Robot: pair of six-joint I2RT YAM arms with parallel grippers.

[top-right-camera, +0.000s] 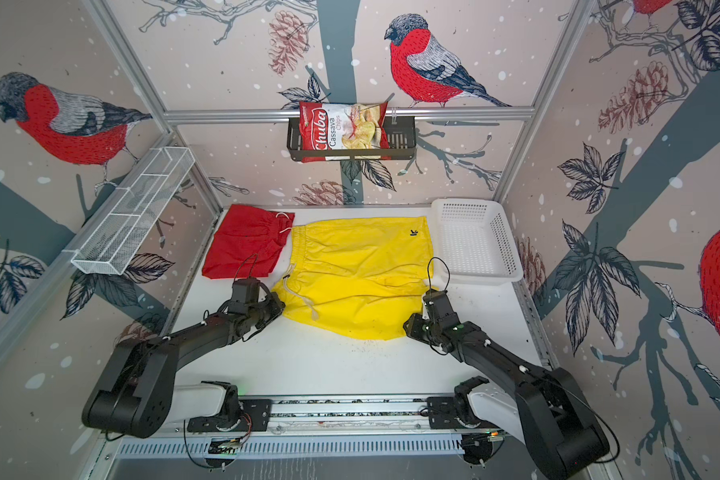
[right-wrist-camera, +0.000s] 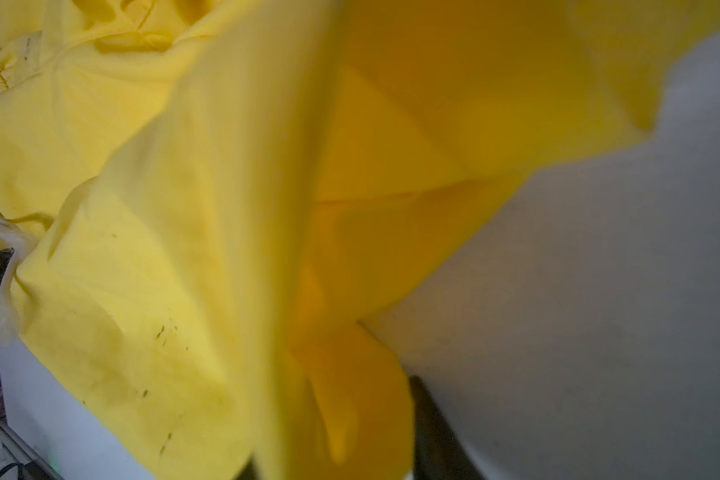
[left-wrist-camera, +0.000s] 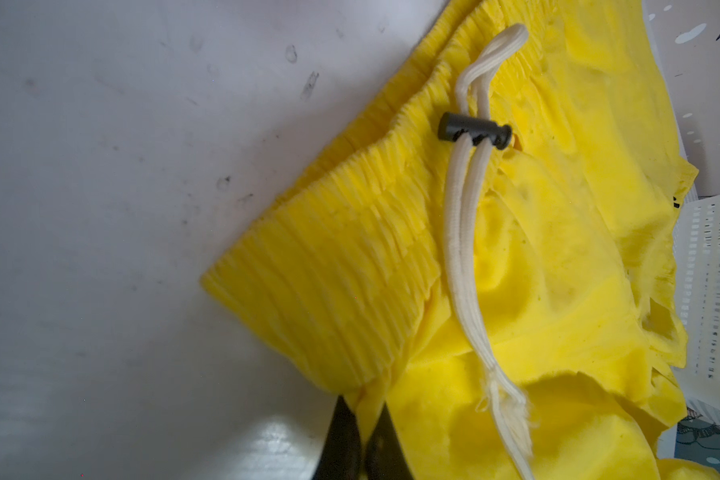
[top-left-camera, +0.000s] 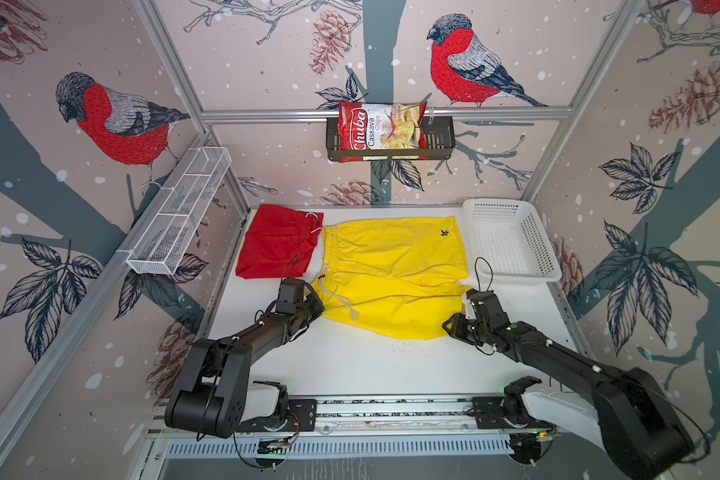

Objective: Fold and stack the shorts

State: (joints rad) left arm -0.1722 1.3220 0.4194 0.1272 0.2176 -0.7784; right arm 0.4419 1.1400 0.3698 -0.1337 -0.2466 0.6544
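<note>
Pinching yellow shorts (top-left-camera: 391, 270) at near-left corner with left gripper (left-wrist-camera: 363, 415), straddling near-right corner with right gripper (top-left-camera: 469, 297), can't tell whether clamped; red shorts (top-left-camera: 277, 247) lying far left.

Two pairs (red shorts (top-left-camera: 277, 245), yellow shorts (top-left-camera: 391, 274)); one basket (top-left-camera: 533, 232); one chips bag (top-left-camera: 381, 131).

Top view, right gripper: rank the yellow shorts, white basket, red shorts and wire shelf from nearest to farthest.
From the right gripper:
1. Yellow shorts, right at it.
2. White basket, just behind, right side.
3. Red shorts, back left.
4. Wire shelf, left wall.
</note>
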